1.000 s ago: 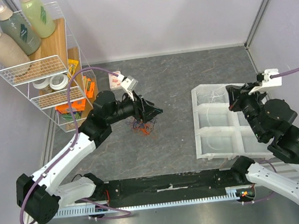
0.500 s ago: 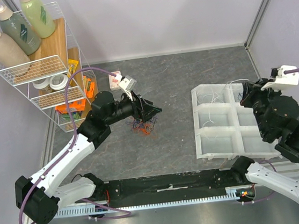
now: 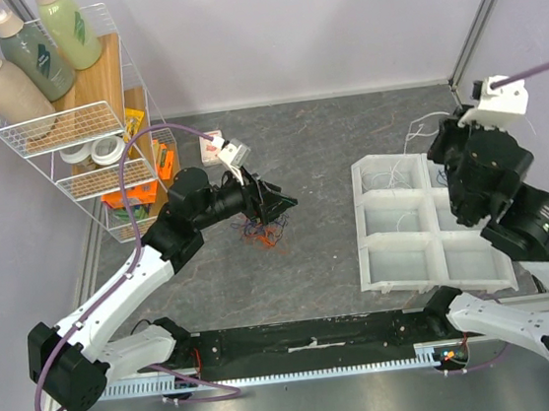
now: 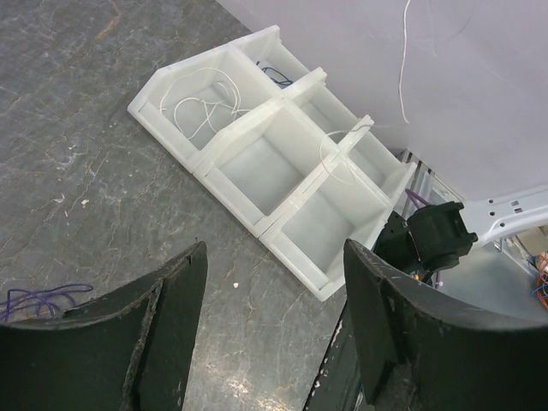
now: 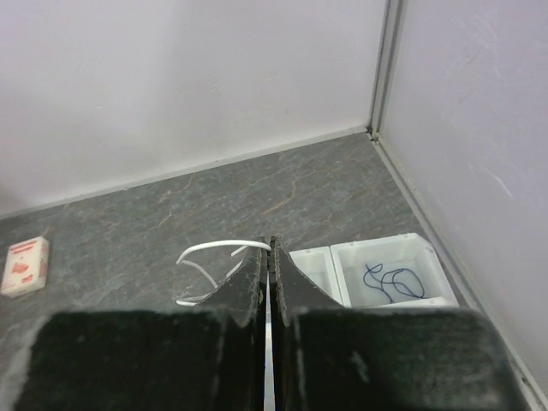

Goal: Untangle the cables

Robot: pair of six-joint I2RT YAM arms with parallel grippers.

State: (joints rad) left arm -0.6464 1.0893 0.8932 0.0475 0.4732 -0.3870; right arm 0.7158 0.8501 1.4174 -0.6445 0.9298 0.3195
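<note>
A small tangle of cables (image 3: 263,232), orange-red, purple and dark, lies on the grey floor just below my left gripper (image 3: 282,205). That gripper is open with nothing between its fingers (image 4: 171,325), and a purple strand (image 4: 38,300) shows beside it. My right gripper (image 3: 441,147) is raised over the far edge of the white tray (image 3: 363,245). It is shut on a white cable (image 5: 214,250) that loops out to the left of its tips (image 5: 268,244). In the tray, white cables (image 4: 205,98) lie in one compartment and a dark blue one (image 5: 394,281) in a corner compartment.
A wire shelf (image 3: 66,120) with pump bottles, tape rolls and orange items stands at the left wall. A small red-and-white box (image 3: 211,145) lies on the floor behind the left gripper. Walls close in at the back and right. A black rail (image 3: 310,340) runs along the near edge.
My right arm has risen and swung toward the back right, lifting the white cable above the tray. The left arm has barely moved.
</note>
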